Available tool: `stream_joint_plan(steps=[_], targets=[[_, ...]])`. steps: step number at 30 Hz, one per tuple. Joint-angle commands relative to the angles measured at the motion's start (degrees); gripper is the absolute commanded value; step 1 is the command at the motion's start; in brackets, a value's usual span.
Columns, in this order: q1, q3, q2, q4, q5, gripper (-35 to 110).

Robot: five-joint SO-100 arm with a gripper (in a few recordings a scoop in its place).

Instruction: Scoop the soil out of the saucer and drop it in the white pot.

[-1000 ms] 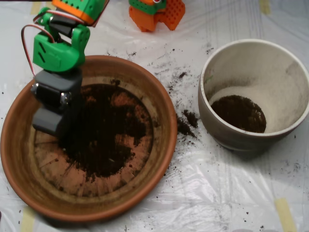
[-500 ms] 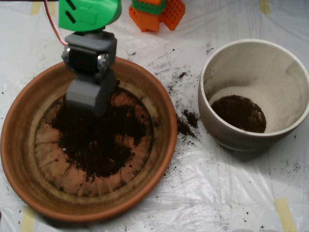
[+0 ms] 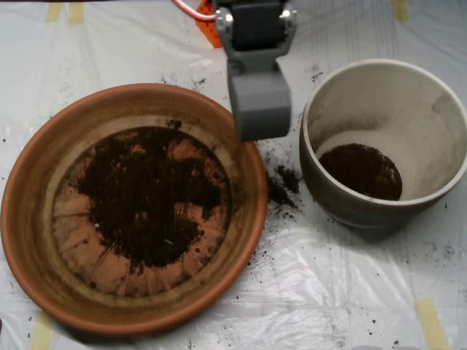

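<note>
The saucer point(image 3: 29, 219) sits at the left on the plastic-covered surface point(image 3: 328, 292), with the soil point(image 3: 146, 197) spread dark over its ridged base. At the right stands the white pot point(image 3: 430, 95), apart from the saucer, with a smaller patch of soil at its bottom. The grey scoop point(image 3: 260, 109) hangs over the saucer's upper right rim, between the two; whether its jaws are clenched cannot be told. Spilled crumbs point(image 3: 281, 186) lie between saucer and pot.

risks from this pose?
1. The pincer hangs over the gap between saucer and white pot; a release here would probably drop soil onto the plastic sheet, where spilled clumps already lie.
2. Its path toward the pot could clip the near rim.
</note>
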Motion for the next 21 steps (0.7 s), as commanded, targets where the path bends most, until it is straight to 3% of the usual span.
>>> stream_joint_plan(steps=[1, 6, 11, 16, 21], targets=[[-8.53, -6.68, 0.00, 2.81, 0.09, -1], [-17.58, -9.84, -4.83, 5.98, -1.49, -1], [-20.04, -10.11, -6.59, 6.15, -1.85, 0], [-20.57, -9.40, -6.24, 7.03, -2.90, 27], [-20.21, -9.58, -6.06, 7.56, -2.64, 34]])
